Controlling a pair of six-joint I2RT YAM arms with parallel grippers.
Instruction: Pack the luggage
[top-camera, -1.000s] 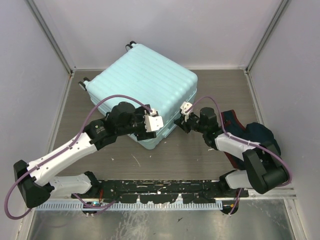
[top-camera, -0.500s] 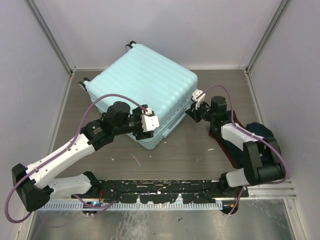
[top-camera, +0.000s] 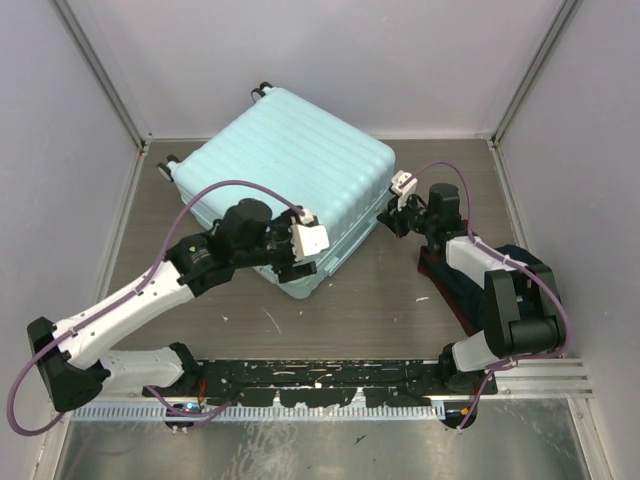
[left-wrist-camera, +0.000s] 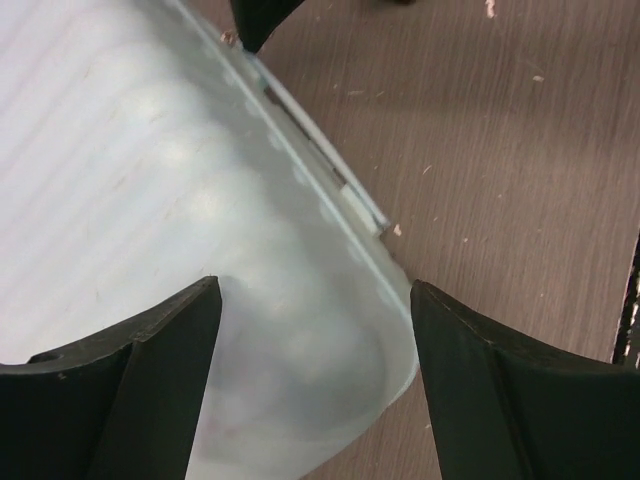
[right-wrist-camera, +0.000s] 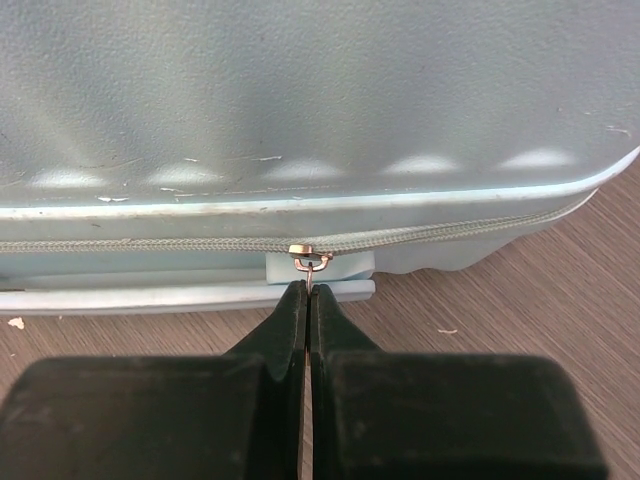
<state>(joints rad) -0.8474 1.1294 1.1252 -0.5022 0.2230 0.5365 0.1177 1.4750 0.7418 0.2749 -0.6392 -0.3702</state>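
The luggage, a pale mint-blue ribbed suitcase, lies closed and flat on the table at the back centre. My left gripper is open over its near corner, one finger on the shell side and one over the table. My right gripper is at the suitcase's right side, shut on the small metal zipper pull on the grey zipper line. The suitcase side fills the top of the right wrist view.
Dark blue and red clothing lies on the table at the right, under my right arm. Small dark wheels stick out at the suitcase's far left. Grey walls close the table in on three sides. A black rail runs along the near edge.
My right gripper has travelled along the suitcase's right side, from near the front corner toward the back. My left gripper stayed at the near corner, shifting only slightly.
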